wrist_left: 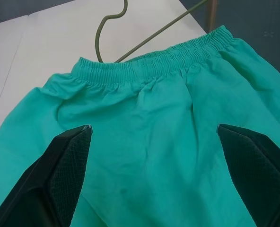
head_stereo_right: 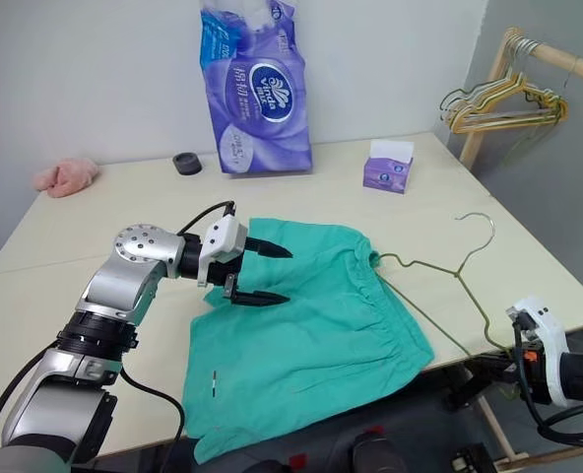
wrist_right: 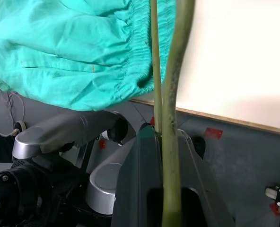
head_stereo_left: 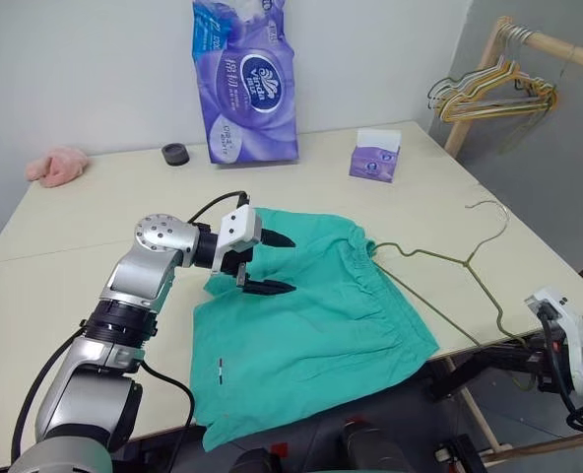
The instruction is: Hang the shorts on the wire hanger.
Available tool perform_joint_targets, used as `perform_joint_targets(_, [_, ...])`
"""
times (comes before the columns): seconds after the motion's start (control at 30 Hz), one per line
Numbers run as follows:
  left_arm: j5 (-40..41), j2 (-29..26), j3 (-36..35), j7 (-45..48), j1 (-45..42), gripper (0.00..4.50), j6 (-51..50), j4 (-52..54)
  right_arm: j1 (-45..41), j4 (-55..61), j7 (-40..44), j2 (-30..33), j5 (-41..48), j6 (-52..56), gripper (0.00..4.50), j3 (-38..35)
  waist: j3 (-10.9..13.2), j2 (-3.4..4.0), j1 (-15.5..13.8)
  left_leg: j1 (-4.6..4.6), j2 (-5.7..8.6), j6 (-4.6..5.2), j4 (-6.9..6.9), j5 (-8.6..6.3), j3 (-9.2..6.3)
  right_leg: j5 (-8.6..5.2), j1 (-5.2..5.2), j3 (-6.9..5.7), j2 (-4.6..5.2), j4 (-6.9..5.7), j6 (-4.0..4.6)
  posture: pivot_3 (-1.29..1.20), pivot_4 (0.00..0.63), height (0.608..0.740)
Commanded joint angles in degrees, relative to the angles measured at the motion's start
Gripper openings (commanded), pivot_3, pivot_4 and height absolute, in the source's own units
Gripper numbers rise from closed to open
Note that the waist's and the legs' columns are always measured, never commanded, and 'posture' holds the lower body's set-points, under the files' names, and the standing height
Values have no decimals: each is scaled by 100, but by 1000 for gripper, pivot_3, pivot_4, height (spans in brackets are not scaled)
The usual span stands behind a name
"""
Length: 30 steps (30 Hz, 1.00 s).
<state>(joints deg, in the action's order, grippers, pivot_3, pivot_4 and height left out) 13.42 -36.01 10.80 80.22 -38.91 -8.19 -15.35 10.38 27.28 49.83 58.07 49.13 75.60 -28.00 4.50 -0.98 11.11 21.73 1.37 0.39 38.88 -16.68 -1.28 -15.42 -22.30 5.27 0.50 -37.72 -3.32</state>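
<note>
The teal-green shorts (head_stereo_left: 311, 335) lie flat on the pale table (head_stereo_left: 95, 256), their front part drooping over the near edge. My left gripper (head_stereo_left: 288, 264) hovers open just above their left side, pointing right, fingers (wrist_left: 69, 165) spread wide with only fabric beneath. The wire hanger (head_stereo_left: 469, 261) lies to the right of the shorts, hook (head_stereo_left: 488, 209) toward the back, one arm reaching the gathered waistband (wrist_left: 144, 64). Beyond the table's right front corner, my right gripper (wrist_right: 163, 137) is shut on the hanger's lower wire.
A purple toilet-paper pack (head_stereo_left: 244, 79), a black tape roll (head_stereo_left: 175, 154) and a purple tissue box (head_stereo_left: 375, 156) stand at the back. A pink cloth (head_stereo_left: 57, 166) lies far left. Several yellowish hangers (head_stereo_left: 493, 94) hang on a wooden rail at the right.
</note>
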Motion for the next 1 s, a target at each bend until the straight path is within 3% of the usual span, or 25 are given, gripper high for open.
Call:
perform_joint_targets(0.03, [-14,-26,-103,-64,-149,4481,79,68,74,190,84,215,-46,-203,0,23,0,0,0,0,0,0,0,0,0,0,0,0,0,0,0,-256,66,740])
perform_joint_targets(0.37, [-51,-17,-56,-77,-139,4481,101,73,184,67,21,153,-69,-331,0,129,0,-1,1,0,0,0,0,0,0,0,0,0,0,0,0,-258,67,740])
perform_joint_targets(0.67, [-83,93,-61,-129,-234,4481,119,-10,-755,-595,-405,-450,-75,-146,0,1079,0,-1,15,-1,-1,0,1,0,1,1,-1,1,0,-1,1,-262,60,740])
perform_joint_targets(1.0, [-79,85,-131,-223,-273,4481,127,-41,-1312,-1255,-655,-702,-26,198,0,1268,-2,0,2,2,0,0,2,0,-3,6,-3,-4,7,-4,7,-248,51,740])
